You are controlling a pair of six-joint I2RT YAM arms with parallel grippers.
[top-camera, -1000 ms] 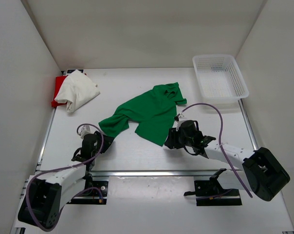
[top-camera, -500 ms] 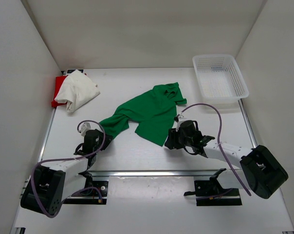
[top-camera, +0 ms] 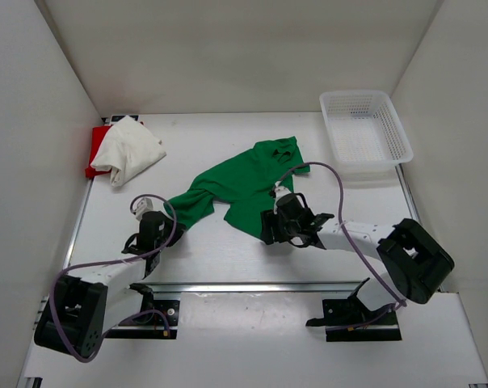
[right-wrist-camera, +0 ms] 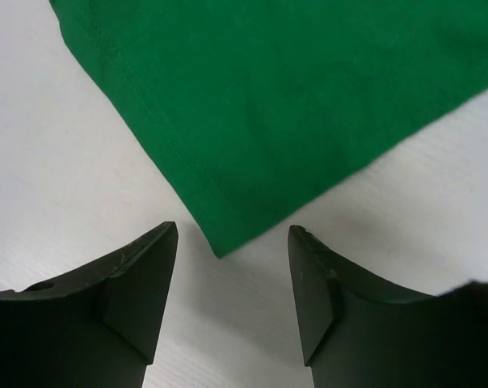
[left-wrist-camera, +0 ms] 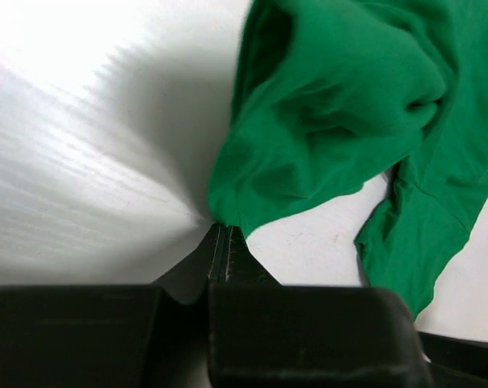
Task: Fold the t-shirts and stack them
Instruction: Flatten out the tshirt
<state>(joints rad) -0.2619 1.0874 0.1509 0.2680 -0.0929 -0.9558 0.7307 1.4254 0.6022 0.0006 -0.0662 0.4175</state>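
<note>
Left claw (top-camera: 158, 225): fingers pressed together on the lowest corner of the green shirt (top-camera: 244, 182). In the wrist view the claw (left-wrist-camera: 225, 234) nips the cloth (left-wrist-camera: 333, 105) right at its tips.
Right claw (top-camera: 268, 227): fingers wide apart, low over the table (top-camera: 228, 255). A near hem corner of the green shirt (right-wrist-camera: 309, 81) lies between them, and neither finger touches it. The claw (right-wrist-camera: 232, 234) holds nothing.
Green shirt: rumpled and unfolded, spread slantwise across the middle of the table – its bunched left end by the left claw, its near hem by the right claw.
White shirt (top-camera: 131, 149): crumpled at the far left corner of the table, well apart from both claws.
Red shirt (top-camera: 96, 151): under the white shirt – only a strip shows at its left side.
Basket (top-camera: 353, 94): at the far right corner of the table.
</note>
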